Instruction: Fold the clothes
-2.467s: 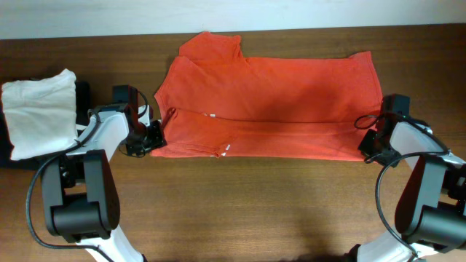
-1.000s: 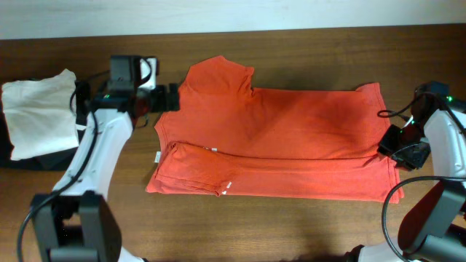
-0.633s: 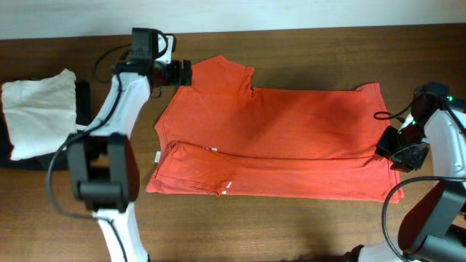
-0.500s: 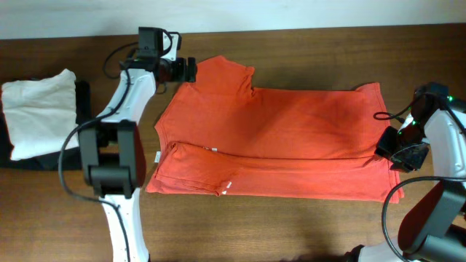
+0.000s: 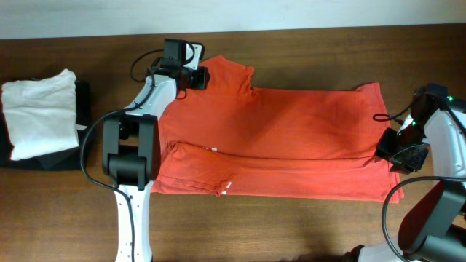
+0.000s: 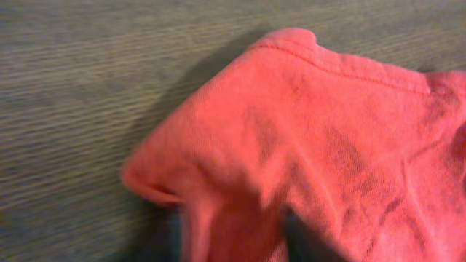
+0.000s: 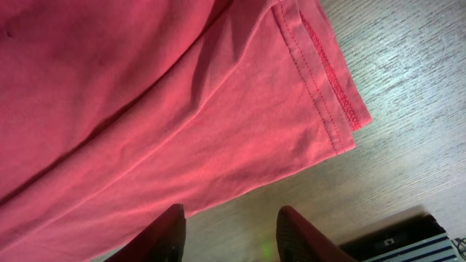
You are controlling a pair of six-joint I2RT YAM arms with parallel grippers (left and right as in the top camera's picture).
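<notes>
Wooden table [image 5: 291, 218]: T-shirt [image 5: 291, 138] spread mid-table. Left gripper [image 5: 196, 77], fingers apart, straddles sleeve [image 6: 240, 145]; right gripper [image 7: 229, 225], also apart, by hem [image 7: 320, 94]. Best pinch sleeve edge fully, fold inward w/o dragging.

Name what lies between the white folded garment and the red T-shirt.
In the overhead view, the left arm stands on bare table between the white garment and the T-shirt.

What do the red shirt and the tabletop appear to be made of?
The red-orange T-shirt looks like soft matte knit, probably cotton jersey: double-stitched hem, fine creases. The table looks like brown wood or wood-look laminate, with grain lines and low sheen; which one is unclear.
</notes>
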